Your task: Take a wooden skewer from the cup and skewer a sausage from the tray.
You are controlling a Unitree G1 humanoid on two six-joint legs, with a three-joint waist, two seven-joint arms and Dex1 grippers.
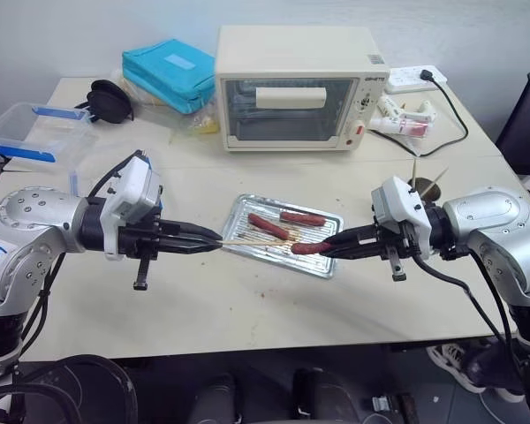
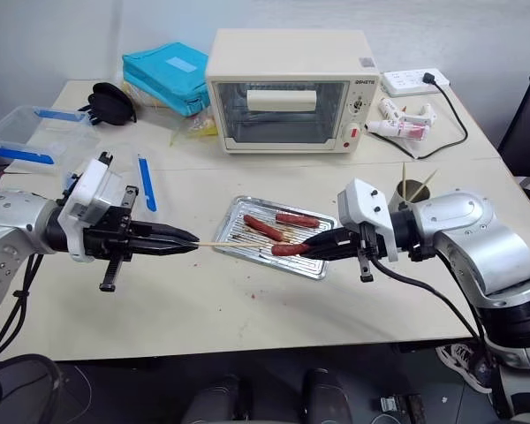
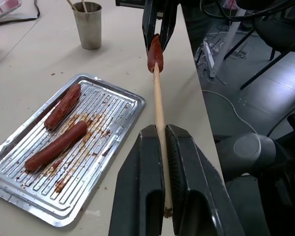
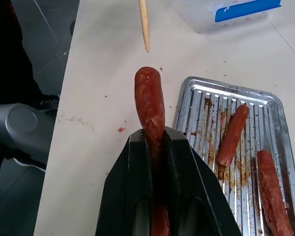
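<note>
Near the front edge of the pale table point(image 1: 247, 309), over its bare part: left gripper point(image 2: 191, 240) closed tight on thin pale wooden skewer point(image 2: 214, 243), stick lying between the two black fingers point(image 3: 137, 187) and pointing right, toward the other arm. Opposite, right gripper point(image 2: 311, 245) closed around short reddish-brown sausage point(image 2: 290, 250), held lengthwise between its fingers point(image 4: 132, 187), free end sticking out to the left over the near edge of the tray.

In right wrist view, skewer tip and sausage end clearly apart, a gap of table between them. In left wrist view, tip seeming to meet the sausage end, both in one line; real contact impossible to tell from there.

A little farther: shallow ridged silver metal tray point(image 1: 238, 212) with greasy stains, two more sausages point(image 1: 268, 226) lying in it. To the far right of it, behind the right arm, small grey metallic cup point(image 3: 87, 27) with more skewers standing inside.

Farther still: cream toaster oven point(image 1: 291, 88), teal pouch point(image 1: 168, 72), clear plastic box with blue clips point(image 1: 35, 132), white power strip point(image 1: 412, 78).
</note>
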